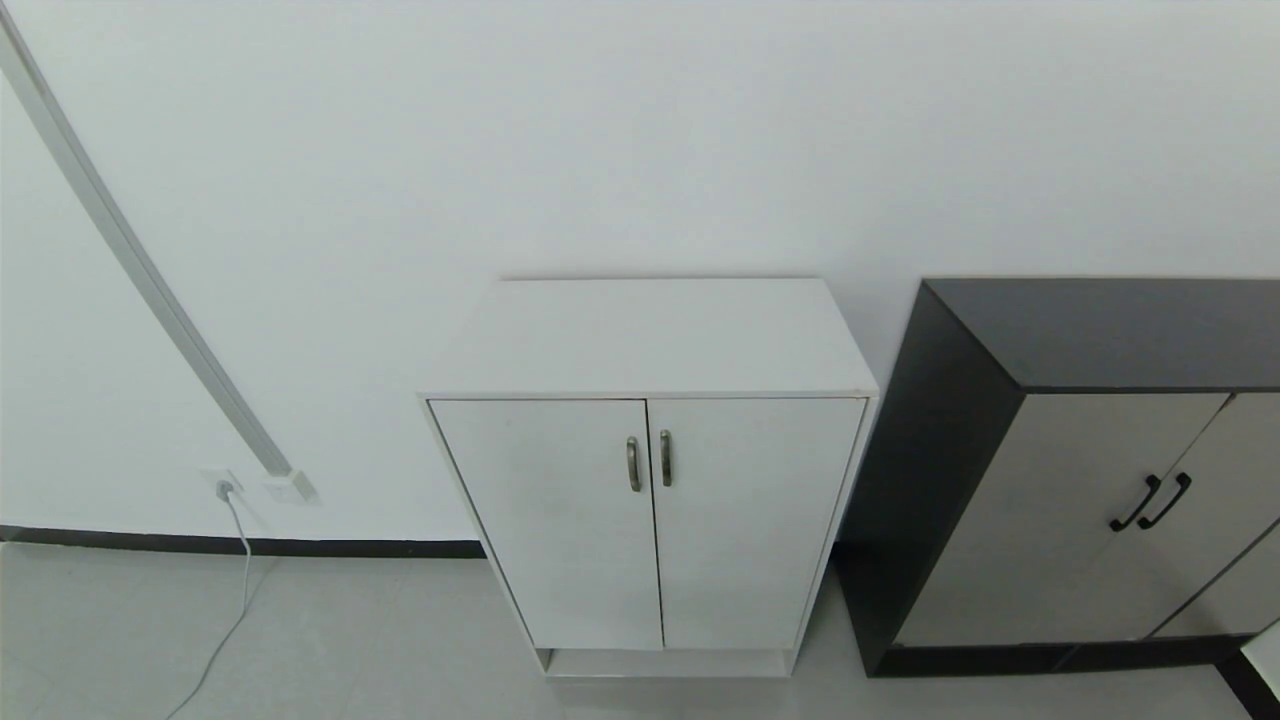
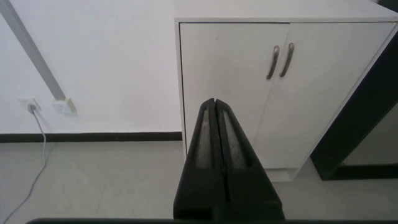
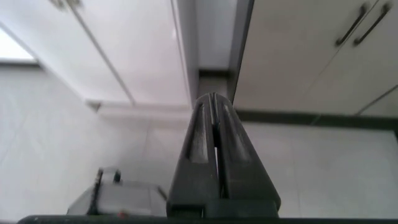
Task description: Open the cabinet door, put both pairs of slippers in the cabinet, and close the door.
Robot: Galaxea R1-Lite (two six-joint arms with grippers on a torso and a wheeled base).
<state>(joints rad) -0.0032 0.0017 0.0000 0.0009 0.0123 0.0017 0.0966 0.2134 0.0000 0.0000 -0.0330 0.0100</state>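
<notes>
two shut white doors [image 1: 560,520] front the cabinet [image 1: 650,335].

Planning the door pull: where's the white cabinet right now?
In the head view, the white cabinet stands centre against the wall, doors shut. The black cabinet is close on its right, and a wall socket is farther off on its left.

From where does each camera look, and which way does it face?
Head view: high on the head, facing forward and down at the closed white cabinet and the dark cabinet to its right.
Left wrist view: on the left wrist, looking along the shut left gripper toward the white cabinet's front.
Right wrist view: on the right wrist, looking along the shut right gripper at the floor before both cabinets.
Shared: head and left wrist views both show the handles and wall outlet.
</notes>
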